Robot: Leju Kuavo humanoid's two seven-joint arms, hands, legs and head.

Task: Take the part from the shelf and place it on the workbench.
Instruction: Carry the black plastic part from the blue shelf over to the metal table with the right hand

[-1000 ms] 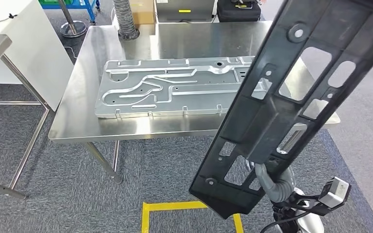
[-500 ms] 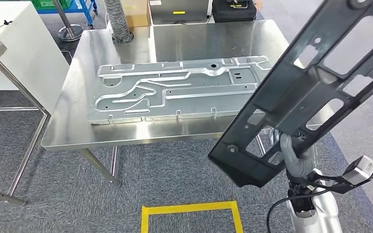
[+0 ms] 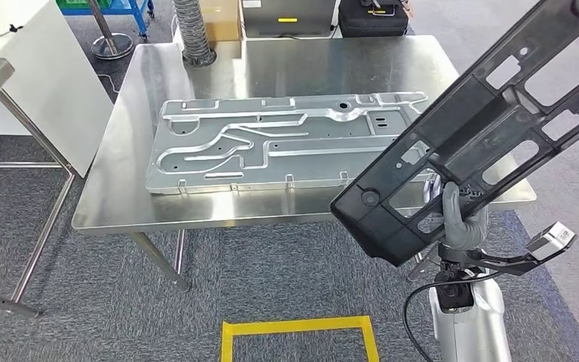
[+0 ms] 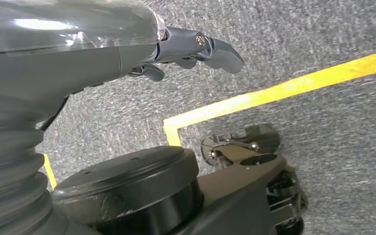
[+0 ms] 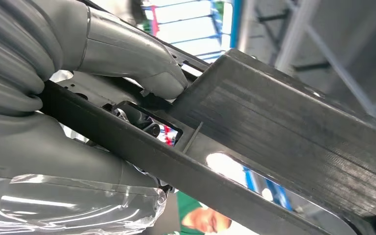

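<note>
Over on the left, the left hand [image 4: 196, 49] hangs low above the grey carpet [image 4: 323, 29] and its yellow tape line [image 4: 274, 90], fingers loosely curled and apart, holding nothing. Farther in, the steel workbench [image 3: 271, 64] carries a long silver metal panel [image 3: 271, 143] lying flat along its middle. To the right, the right hand [image 3: 460, 219] grips the task's part, a long black plastic frame [image 3: 482, 128] with cut-out windows. From the wrist, its thumb [image 5: 142, 58] presses on one face while the other fingers wrap the far side. That frame slants up in the air, its lower end in front of the workbench's near edge, right of the middle, not touching it.
</note>
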